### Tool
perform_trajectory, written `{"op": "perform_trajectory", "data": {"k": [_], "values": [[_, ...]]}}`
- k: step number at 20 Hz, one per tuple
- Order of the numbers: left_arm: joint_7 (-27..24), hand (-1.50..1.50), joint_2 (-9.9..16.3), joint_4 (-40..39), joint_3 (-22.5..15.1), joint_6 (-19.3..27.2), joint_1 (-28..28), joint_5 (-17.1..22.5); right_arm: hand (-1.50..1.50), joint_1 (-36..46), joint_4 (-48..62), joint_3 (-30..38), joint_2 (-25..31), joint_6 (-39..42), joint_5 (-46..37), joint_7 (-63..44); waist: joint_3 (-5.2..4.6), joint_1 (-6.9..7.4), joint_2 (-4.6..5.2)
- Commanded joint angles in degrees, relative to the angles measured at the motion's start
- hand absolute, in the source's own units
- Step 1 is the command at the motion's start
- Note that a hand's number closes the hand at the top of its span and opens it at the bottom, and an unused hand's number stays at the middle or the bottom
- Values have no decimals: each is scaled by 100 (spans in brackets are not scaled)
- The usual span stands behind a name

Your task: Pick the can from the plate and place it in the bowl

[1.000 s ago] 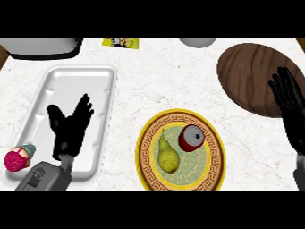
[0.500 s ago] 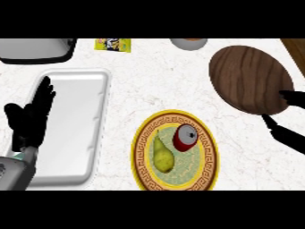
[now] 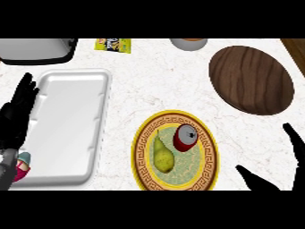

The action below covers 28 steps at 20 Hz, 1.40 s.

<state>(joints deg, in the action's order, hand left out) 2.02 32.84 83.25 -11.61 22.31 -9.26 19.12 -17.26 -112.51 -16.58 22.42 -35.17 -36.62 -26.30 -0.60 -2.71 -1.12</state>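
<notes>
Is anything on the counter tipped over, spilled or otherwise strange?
Nothing is spilled. The can stands on the plate beside a pear, upright rather than tipped. Both hands, left and right, are open and apart from it.

Single head view, looking steeply down on the white marble counter (image 3: pixel 148 85) from above the robot's side, fairly close. Forearms enter from the lower edge: left hand (image 3: pixel 13 118) at frame left, right hand (image 3: pixel 300 172) at lower right. The counter's far edge runs along the top. No second view to overlap.
</notes>
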Motion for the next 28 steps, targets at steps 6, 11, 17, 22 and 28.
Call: {"op": "perform_trajectory", "data": {"k": [6, 11, 17, 22, 28], "values": [[-99, 0, -32, 133, 56, -158, -2, -8, -150, -350, -2104, -939, -828, 1399, -3019, -2649, 10, 233, 105], [-28, 0, -5, 179, 85, -321, -48, -58, -150, 1015, -2366, -1125, -1303, 3378, -3386, -3946, 35, 368, 130], [150, 0, -131, 334, -79, -195, -204, -194, -150, 1779, -1848, -903, -1542, 5134, -2448, -4554, 34, 454, 160], [-80, 0, -163, 152, -9, -319, -63, -205, -150, 2146, -1176, -579, -2056, 5802, -1764, -4750, 39, 440, 164], [256, 0, 77, 294, 239, -435, -183, -95, -150, 2647, -331, -72, -2232, 6137, -875, -4724, 51, 430, 139]]}}
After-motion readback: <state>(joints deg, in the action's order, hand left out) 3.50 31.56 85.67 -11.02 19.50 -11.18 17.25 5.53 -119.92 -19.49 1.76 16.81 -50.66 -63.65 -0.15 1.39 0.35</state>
